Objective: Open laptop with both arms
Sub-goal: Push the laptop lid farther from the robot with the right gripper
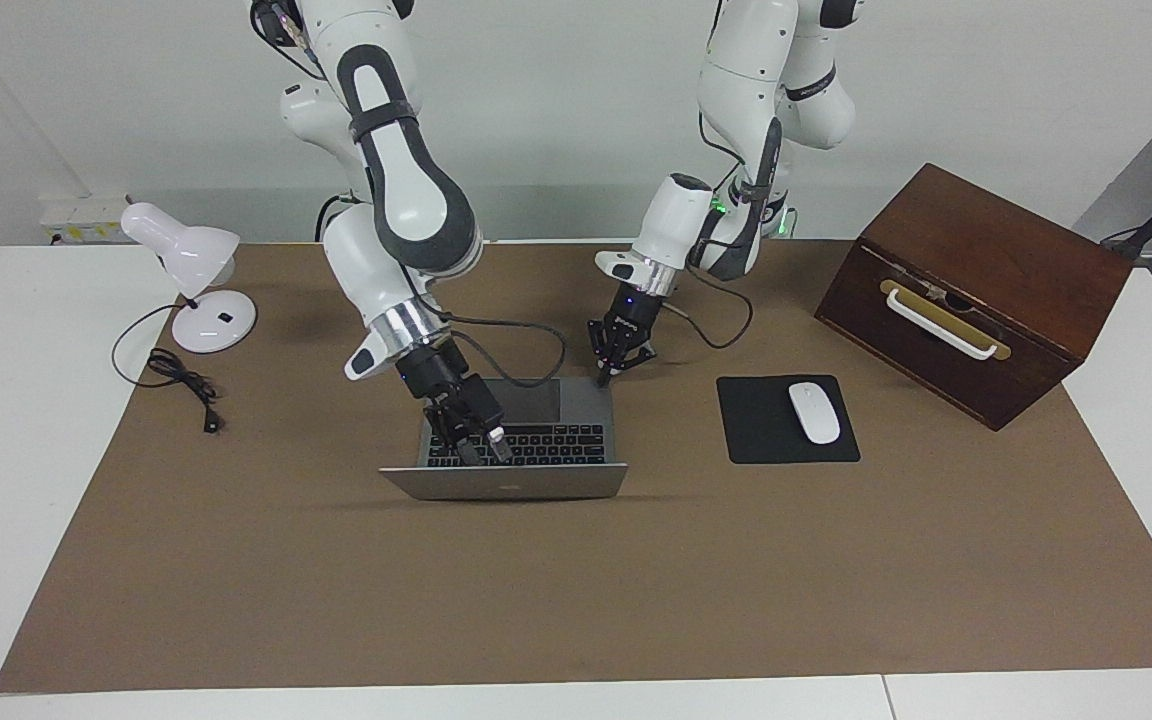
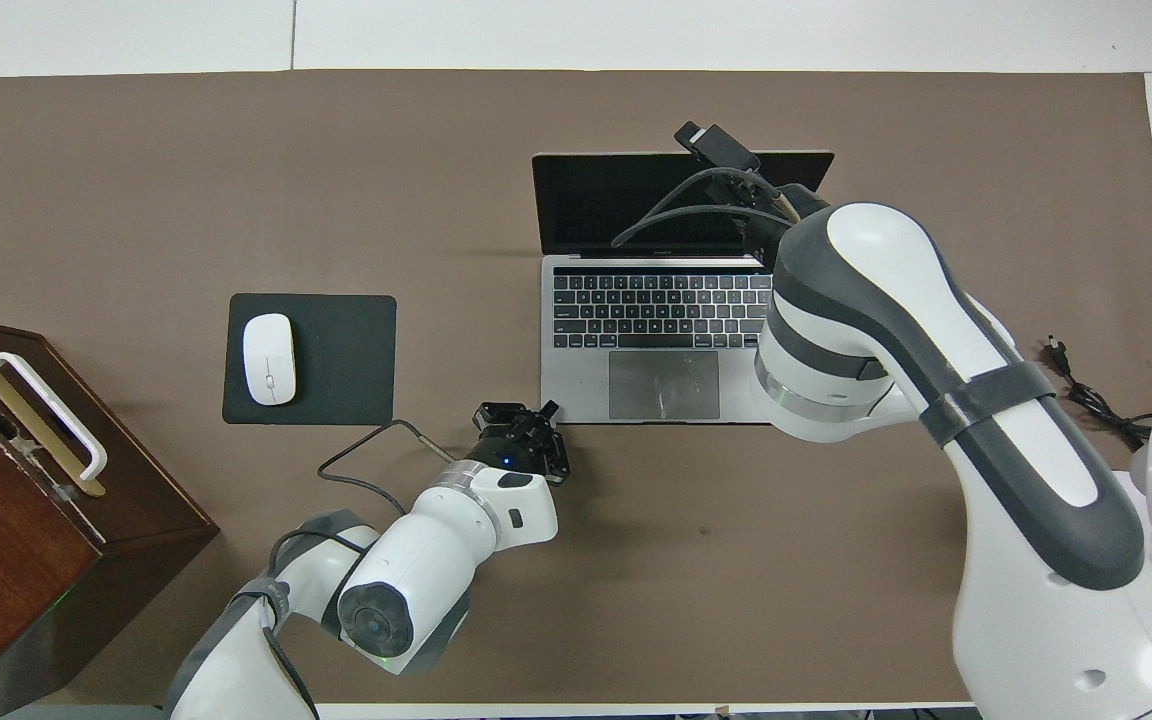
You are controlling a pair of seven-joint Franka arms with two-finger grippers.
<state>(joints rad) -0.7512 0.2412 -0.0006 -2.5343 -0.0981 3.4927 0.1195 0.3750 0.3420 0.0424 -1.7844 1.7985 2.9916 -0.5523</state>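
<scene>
The silver-grey laptop [image 1: 576,400] lies open in the middle of the brown mat, with its black keyboard and grey trackpad showing in the overhead view [image 2: 651,385]. Its lid leans far back, away from the robots. My right gripper [image 1: 484,450] is open at the lid's top edge, at the part toward the right arm's end; in the overhead view [image 2: 736,185] the wrist covers its fingers. My left gripper [image 1: 604,378] is shut, and its tip rests on the base's corner nearest the left arm [image 2: 544,412].
A black mouse pad [image 1: 761,440] with a white mouse [image 1: 814,412] lies beside the laptop toward the left arm's end. A brown wooden box [image 1: 976,280] with a white handle stands past it. A white desk lamp [image 1: 191,270] and its cable [image 1: 181,385] are at the right arm's end.
</scene>
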